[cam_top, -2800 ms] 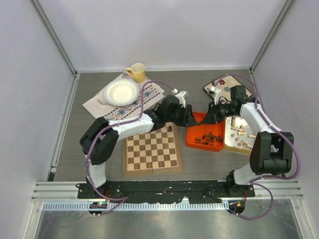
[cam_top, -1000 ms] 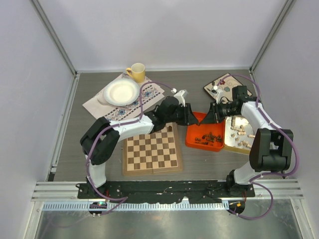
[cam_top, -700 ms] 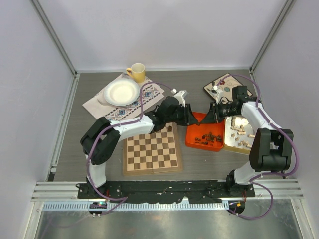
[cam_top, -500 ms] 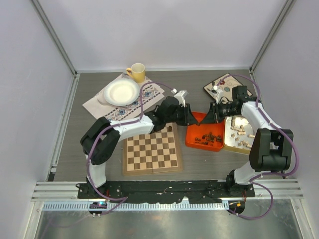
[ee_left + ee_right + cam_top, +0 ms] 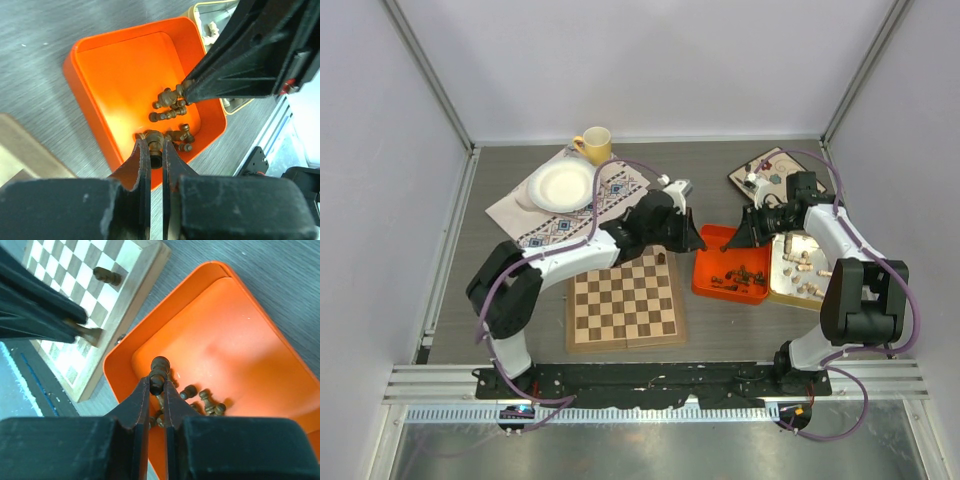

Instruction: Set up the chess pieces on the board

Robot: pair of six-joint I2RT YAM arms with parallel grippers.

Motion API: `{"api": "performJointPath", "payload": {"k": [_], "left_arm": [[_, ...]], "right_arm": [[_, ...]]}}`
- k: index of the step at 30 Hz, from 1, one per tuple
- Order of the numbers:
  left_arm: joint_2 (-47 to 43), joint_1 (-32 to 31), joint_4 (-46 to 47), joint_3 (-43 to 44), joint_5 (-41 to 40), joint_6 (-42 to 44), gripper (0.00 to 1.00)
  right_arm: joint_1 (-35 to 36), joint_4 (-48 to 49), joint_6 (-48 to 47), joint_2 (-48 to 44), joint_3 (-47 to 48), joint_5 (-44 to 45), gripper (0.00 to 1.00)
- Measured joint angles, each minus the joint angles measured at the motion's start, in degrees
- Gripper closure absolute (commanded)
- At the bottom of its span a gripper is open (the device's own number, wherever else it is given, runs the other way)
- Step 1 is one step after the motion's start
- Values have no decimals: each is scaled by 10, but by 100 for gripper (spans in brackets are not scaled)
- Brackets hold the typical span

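Observation:
The board lies in front of the left arm, with one dark piece standing at its far right corner. More dark chess pieces lie in the orange tray. My left gripper is shut on a dark piece at the tray's board-side edge. My right gripper is shut on another dark piece, held above the tray. The two gripper tips are close together over the tray. Pale pieces lie in a cream tin right of the tray.
A white plate sits on a patterned cloth at the back left, with a yellow mug behind it. A floral square plate with small items lies at the back right. Enclosure walls stand on three sides.
My left gripper has shut on a dark piece at the tray, and the left arm's elbow has swung left. The right arm has stayed still with its piece.

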Motion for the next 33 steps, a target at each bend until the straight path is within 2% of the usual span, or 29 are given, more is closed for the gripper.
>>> {"api": "performJointPath", "payload": {"k": [8,13,22,33], "left_arm": [[-124,40,-160,2,-34,75,100],[-171,72,-249,26,-57,109,100],[-134,102,-357,85,-76,149,100],[-75,111,-396,132,-83,173,100]], "right_arm": [[0,21,-4,-23,-13,63,99],[0,27,-13,-24,-16,90,99],[0,31,-15,-26,-17,108,99],[1,34,-17,-27,-19,111,99]]}}
